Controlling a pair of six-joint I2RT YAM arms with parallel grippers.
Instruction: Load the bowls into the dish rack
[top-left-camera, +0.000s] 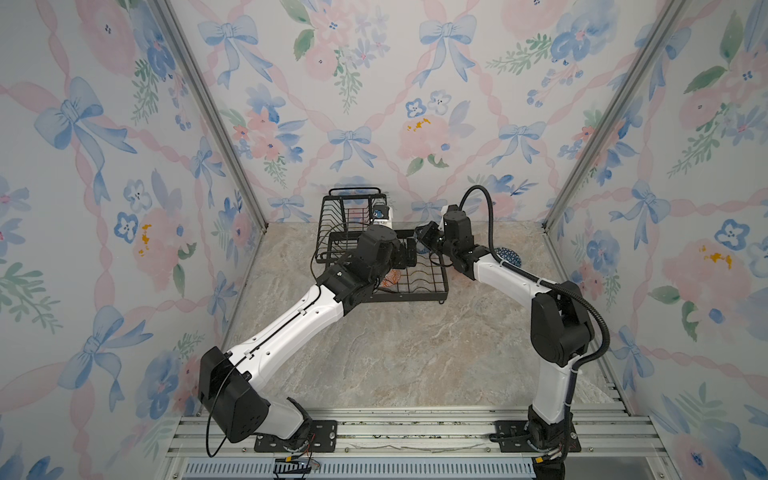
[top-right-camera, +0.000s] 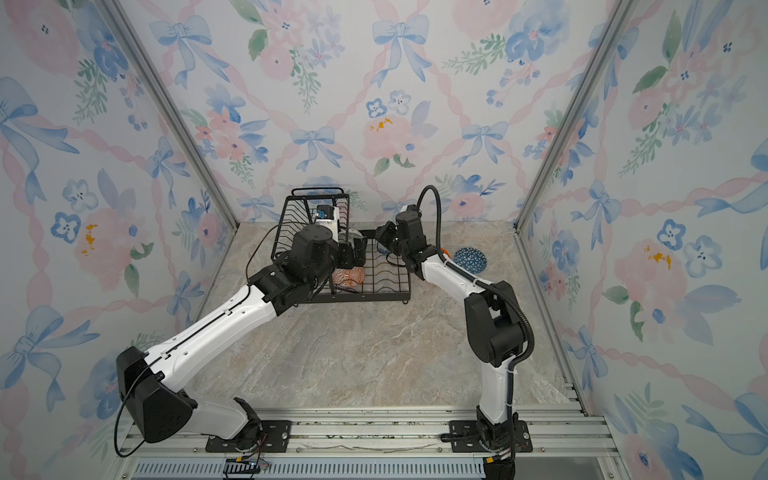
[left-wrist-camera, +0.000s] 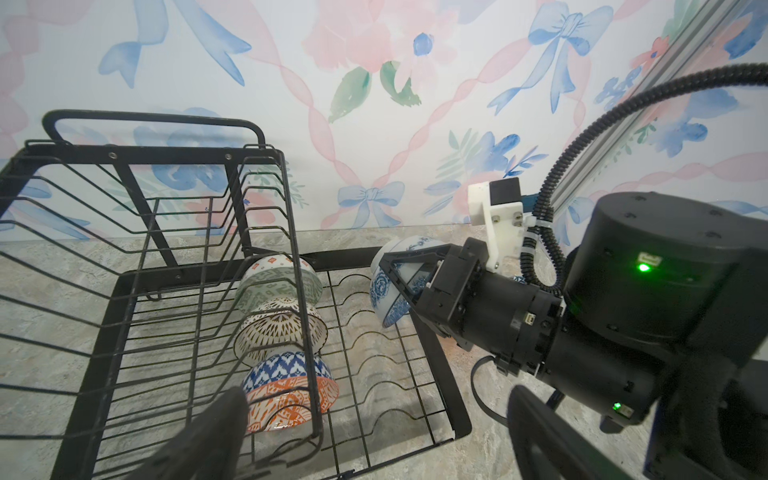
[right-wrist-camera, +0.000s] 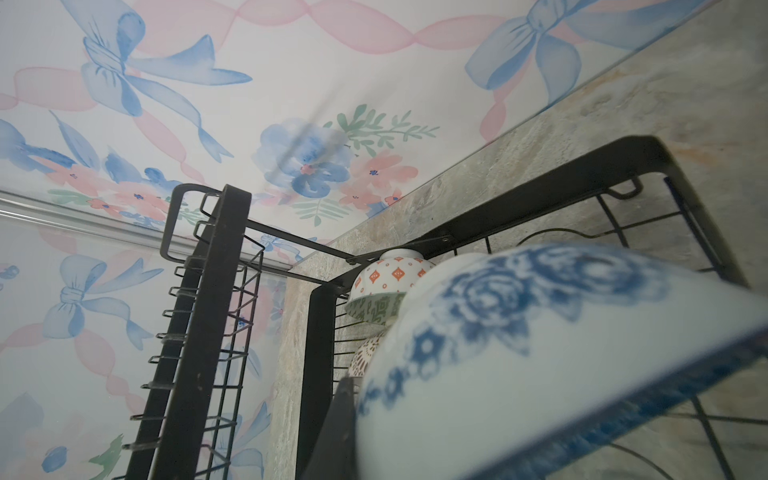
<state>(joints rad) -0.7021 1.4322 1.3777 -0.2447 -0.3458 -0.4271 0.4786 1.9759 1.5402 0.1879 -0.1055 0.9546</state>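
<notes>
I see right gripper (left-wrist-camera: 388, 270) pinching blue-and-white floral bowl (left-wrist-camera: 384, 293), tilted, at 1 o'clock corner of dish rack (left-wrist-camera: 452, 395) lower tray. Left gripper (top-left-camera: 409, 253) spread wide, holding nothing, above tray. Grey-green bowl (left-wrist-camera: 278, 286), brown-lattice bowl (left-wrist-camera: 282, 328), blue-and-orange bowl (left-wrist-camera: 291, 395) in row — tray's 9 o'clock side. Blue geometric bowl (top-right-camera: 469, 259) on table — rack's 3 o'clock.

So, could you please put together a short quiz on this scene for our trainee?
1. True or false: the left pincer is shut on a bowl.
2. The right pincer holds: A) the blue-and-white floral bowl, B) a mug, C) nothing.
3. How many bowls does the left wrist view show resting in the dish rack?
Key: 1 false, it is open and empty; 2 A; 3 three.
</notes>
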